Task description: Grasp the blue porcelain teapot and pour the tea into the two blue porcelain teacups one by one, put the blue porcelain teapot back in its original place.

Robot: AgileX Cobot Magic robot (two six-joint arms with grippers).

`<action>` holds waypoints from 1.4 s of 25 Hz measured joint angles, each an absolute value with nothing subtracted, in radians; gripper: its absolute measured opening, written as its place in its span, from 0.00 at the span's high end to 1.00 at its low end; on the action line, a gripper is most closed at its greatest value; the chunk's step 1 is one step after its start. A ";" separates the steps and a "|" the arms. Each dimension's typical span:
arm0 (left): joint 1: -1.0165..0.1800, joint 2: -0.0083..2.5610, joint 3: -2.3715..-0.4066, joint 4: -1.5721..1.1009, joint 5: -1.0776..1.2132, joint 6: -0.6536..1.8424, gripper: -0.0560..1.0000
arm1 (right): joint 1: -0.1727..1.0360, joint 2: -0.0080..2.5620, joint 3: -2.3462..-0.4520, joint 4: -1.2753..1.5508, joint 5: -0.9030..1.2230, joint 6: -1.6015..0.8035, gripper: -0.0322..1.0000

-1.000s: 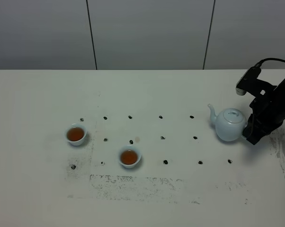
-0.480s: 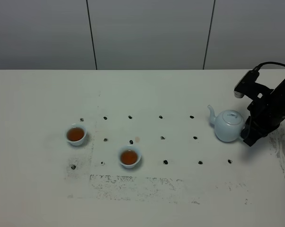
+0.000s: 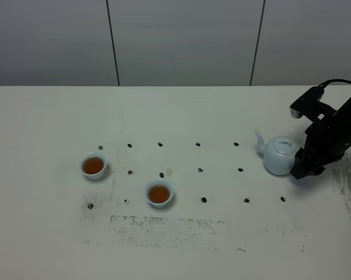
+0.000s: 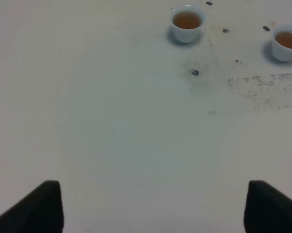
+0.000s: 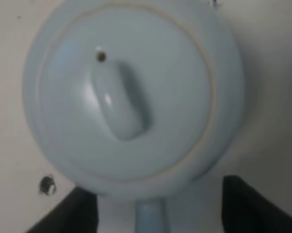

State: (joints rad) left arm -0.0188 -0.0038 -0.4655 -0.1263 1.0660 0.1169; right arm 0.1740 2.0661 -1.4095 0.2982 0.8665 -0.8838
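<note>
The two teacups, one [image 3: 159, 193] nearest and one [image 3: 94, 165] left of it, both hold tea. My left gripper [image 4: 151, 206] is spread wide over bare table [image 3: 47, 233]. Farther right the teapot [image 3: 280, 155] stands upright; my right gripper [image 5: 158, 206] straddles its handle, fingers apart.

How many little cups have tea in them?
2. One teacup sits on the left part of the table; the other teacup is to its right and nearer the camera. Both hold brown tea. No others are visible.
</note>
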 joint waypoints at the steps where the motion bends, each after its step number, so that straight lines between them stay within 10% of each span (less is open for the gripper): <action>1: -0.019 -0.004 -0.466 -0.126 1.066 0.117 0.23 | 0.174 2.065 -1.410 0.295 0.869 -0.870 0.41; 8: -0.019 -0.004 -0.466 -0.126 1.066 0.117 0.23 | 0.174 1.988 -1.410 0.277 0.967 -0.746 0.30; 27: -0.019 -0.004 -0.466 -0.126 1.066 0.117 0.23 | -0.032 1.831 -1.575 0.129 1.214 -0.261 0.40; 35: -0.019 -0.004 -0.466 -0.126 1.066 0.117 0.23 | -0.041 1.582 -1.288 0.138 1.213 -0.235 0.40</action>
State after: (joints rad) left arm -0.0188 -0.0038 -0.4655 -0.1263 1.0660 0.1169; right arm -0.0414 1.5825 -1.2877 0.1381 1.2134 -0.2351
